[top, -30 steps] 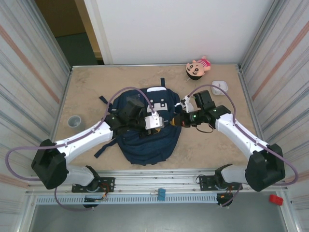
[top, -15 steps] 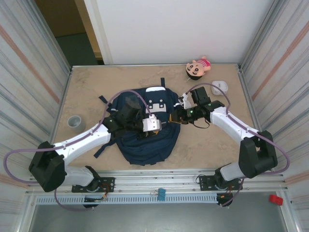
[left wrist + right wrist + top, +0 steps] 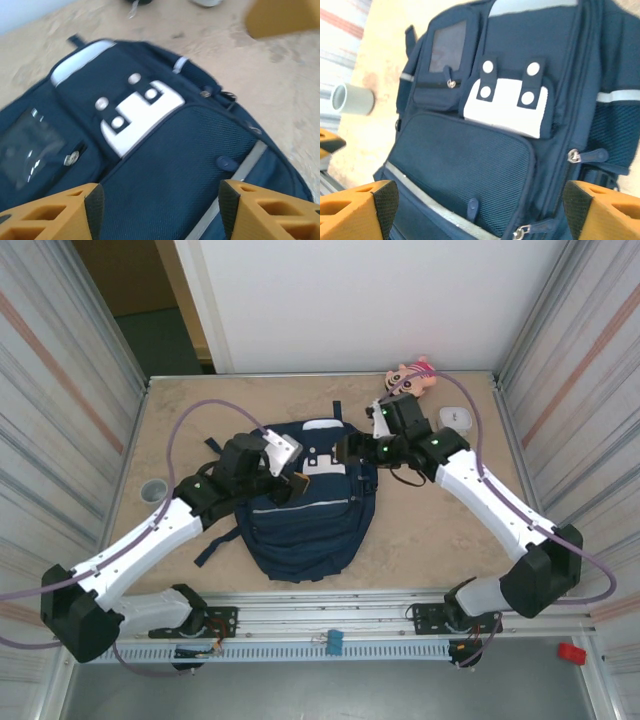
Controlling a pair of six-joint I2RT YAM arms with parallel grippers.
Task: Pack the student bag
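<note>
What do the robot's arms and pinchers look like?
The left arm and right arm are white tubes with chunky black joints. A purple cable loops along each, and small green lights glow on them. The left gripper and right gripper have orange lattice fingers with black pads.

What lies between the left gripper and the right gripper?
The white snap patch of the student bag lies between the left gripper and the right gripper, in the top view.

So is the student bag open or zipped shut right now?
Shut, it seems: the student bag lies flat, front up, with no lining showing and its front pockets closed.
</note>
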